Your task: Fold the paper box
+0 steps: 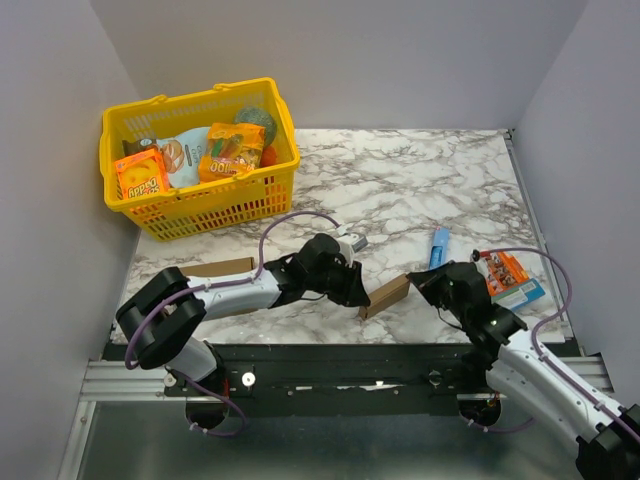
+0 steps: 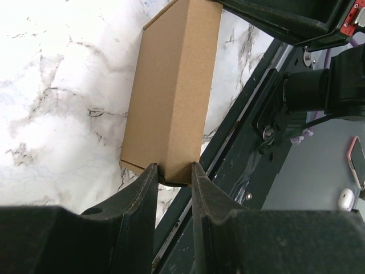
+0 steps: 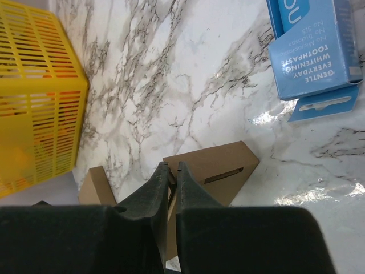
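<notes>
Left wrist: left fingers (image 2: 140,200) clamp the paper box (image 2: 171,97) end.

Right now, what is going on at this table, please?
Two robot arms are working on one small brown paper box near the front edge of the marble table. The left gripper clamps one end of it, and the right gripper pinches a thin edge at the other end. Neither arm touches the yellow basket or the toothpaste box.

White marble-patterned table (image 1: 420,180), plain grey walls (image 1: 330,50) on three sides, metal rail (image 1: 110,378) along near edge
</notes>
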Available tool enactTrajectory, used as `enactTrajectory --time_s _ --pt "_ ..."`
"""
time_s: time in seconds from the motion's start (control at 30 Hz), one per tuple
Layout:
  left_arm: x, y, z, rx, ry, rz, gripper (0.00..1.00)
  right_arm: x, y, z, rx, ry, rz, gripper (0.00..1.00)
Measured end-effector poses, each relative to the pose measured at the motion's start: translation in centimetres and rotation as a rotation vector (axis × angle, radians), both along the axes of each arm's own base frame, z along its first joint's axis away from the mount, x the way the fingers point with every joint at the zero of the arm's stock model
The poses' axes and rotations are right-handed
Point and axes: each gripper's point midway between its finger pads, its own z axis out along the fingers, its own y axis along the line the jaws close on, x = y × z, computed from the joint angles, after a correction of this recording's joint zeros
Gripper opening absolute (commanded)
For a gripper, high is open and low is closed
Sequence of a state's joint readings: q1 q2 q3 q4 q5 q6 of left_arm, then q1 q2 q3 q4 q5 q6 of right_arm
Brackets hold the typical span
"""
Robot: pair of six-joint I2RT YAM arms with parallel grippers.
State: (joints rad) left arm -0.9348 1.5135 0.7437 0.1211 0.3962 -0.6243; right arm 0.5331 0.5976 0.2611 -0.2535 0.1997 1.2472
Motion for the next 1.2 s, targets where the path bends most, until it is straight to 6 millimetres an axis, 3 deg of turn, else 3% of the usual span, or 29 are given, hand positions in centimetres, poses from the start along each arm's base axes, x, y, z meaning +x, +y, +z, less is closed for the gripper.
enactTrajectory --time_s 0.83,1.0,1.13,1.2 --pt "-0.8 -0.2 -0.7 0.065 -0.082 0.014 0.0 1.3 1.4 -0.2 -0.196 0.041 0.187 0.02" --pt "-0.9 0.1 -0.4 0.071 -0.107 0.049 0.0 1.6 2.3 0.3 -0.173 0.015 0.223 0.25" --pt "-1.1 1.0 0.1 0.09 -0.125 0.074 0.0 1.9 3.7 0.1 -0.141 0.021 0.272 0.34" --pt "-1.2 1.4 0.2 0.098 -0.131 0.085 0.0 2.0 4.4 0.0 -0.128 0.025 0.298 0.44"
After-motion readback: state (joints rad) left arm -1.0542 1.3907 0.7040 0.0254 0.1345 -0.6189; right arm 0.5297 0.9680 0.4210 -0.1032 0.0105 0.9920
